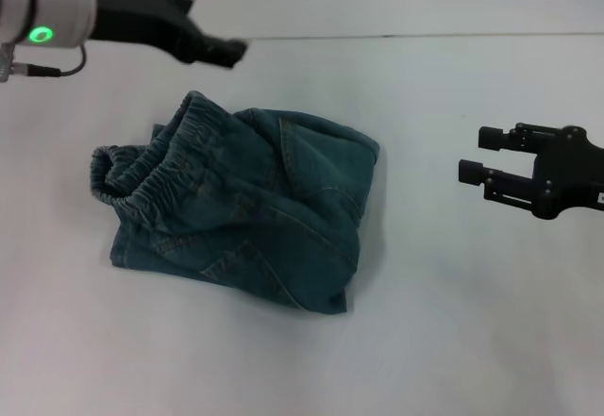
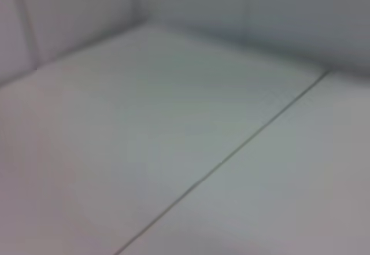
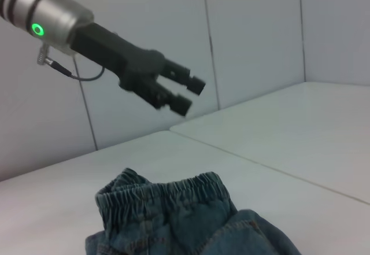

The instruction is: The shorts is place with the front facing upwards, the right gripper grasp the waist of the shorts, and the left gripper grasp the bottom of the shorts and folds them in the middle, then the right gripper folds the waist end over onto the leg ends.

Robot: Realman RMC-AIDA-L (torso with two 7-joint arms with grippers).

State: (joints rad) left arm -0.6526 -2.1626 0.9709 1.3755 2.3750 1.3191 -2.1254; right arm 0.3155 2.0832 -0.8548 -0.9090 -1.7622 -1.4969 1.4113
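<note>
Left gripper point(image 1: 226, 53): your claw hangs up in the air behind the shorts, fingers apart, holding nothing.
Right gripper point(image 1: 475, 157): fingers apart, empty, well off to the right side.
Shorts point(image 1: 245, 204): folded up on the white table point(image 1: 472, 322), waistband point(image 1: 156, 166) on top, at the left.

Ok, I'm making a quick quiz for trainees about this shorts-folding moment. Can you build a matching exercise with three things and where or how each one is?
Things:
1. shorts
2. left hand
3. right hand

Places or states:
A. open, held off to the shorts' right side
B. folded in a heap on the white table
C. open, raised behind the shorts

Pairs: 1-B, 2-C, 3-A
</note>
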